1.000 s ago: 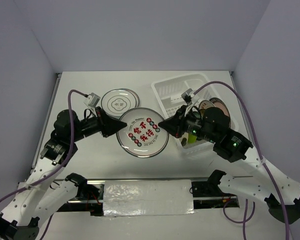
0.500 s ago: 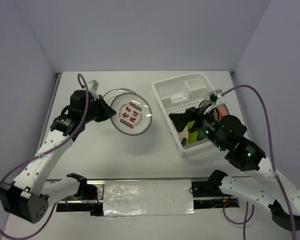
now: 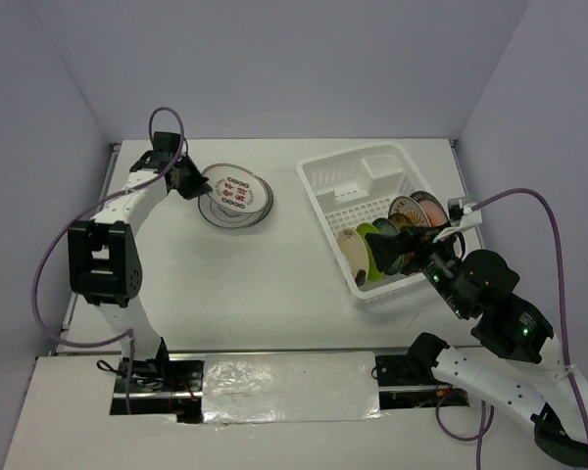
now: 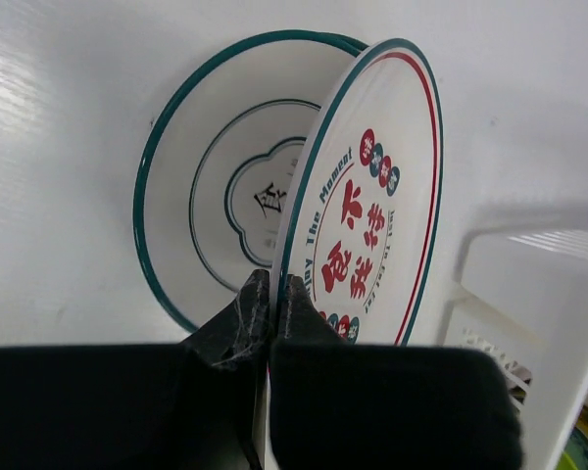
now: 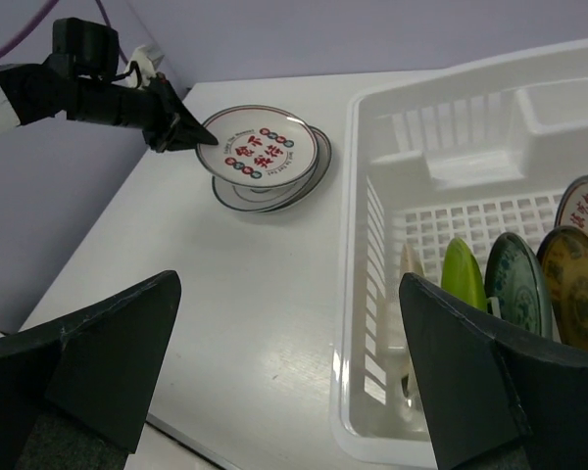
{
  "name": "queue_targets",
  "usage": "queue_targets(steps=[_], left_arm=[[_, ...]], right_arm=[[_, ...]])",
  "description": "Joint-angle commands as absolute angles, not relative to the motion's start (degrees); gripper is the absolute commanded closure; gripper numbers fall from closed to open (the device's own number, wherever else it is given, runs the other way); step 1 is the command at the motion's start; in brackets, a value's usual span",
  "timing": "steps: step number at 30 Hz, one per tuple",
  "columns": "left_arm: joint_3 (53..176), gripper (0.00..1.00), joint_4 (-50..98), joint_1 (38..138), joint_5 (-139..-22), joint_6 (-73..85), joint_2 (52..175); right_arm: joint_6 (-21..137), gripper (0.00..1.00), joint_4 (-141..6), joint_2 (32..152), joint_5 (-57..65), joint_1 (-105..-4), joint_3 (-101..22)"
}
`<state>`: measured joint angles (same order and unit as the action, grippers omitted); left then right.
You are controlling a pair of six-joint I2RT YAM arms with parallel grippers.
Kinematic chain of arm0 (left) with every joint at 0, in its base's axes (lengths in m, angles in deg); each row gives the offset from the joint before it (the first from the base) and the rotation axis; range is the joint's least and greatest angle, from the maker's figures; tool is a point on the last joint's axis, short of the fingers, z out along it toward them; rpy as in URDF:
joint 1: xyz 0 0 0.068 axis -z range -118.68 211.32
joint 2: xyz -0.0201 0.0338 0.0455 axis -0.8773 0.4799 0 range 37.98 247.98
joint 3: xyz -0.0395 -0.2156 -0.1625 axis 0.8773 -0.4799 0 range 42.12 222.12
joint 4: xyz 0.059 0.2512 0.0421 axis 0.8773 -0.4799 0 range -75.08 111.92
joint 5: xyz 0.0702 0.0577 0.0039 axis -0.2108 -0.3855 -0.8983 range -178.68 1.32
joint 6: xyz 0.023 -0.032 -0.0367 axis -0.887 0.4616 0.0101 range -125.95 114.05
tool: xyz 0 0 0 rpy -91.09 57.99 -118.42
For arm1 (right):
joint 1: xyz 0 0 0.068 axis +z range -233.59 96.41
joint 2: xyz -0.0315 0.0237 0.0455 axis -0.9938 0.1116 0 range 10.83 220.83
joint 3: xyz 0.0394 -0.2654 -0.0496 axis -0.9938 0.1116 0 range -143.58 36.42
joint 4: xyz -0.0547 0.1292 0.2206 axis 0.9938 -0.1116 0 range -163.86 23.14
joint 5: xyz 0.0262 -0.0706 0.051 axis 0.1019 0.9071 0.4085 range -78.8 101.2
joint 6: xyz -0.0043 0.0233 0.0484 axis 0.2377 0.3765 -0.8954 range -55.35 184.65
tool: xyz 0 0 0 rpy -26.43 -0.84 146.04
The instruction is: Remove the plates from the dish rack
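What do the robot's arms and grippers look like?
The left arm and right arm have white links, black joint housings and a looping purple cable. The left gripper and right gripper are black, with wedge-shaped fingers. Green lights glow on the right arm.

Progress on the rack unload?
Done: two teal-rimmed white plates lie on the table. In hand: left gripper shut on the red-lettered white plate, tilted over those first plates. Left: lime green plate and several others stand in the white plastic dish rack; right gripper open, empty.
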<state>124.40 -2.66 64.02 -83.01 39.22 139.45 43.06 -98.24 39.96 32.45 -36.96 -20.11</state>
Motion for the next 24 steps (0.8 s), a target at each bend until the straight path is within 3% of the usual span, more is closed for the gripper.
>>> queue_targets(steps=[1, 13, 20, 24], left_arm=[[128.86, 0.93, -1.02, 63.87, -79.8, 40.63, 142.74], [120.27, 0.65, 0.82, 63.61, -84.55, 41.51, 141.34], [115.96, 0.85, 3.46, 62.03, -83.76, 42.92, 137.92], [113.76, 0.86, 4.43, 61.5, -83.58, 43.53, 135.45]], right_arm=[[44.51, 0.0, -100.7, 39.57, 34.4, -37.19, -20.27], [46.37, 0.0, -99.12, 41.07, 32.03, -37.19, -18.6], [46.37, 0.0, -99.03, 41.59, 31.5, -37.19, -17.81], [46.45, 0.0, -99.03, 41.5, 31.41, -37.1, -17.37]])
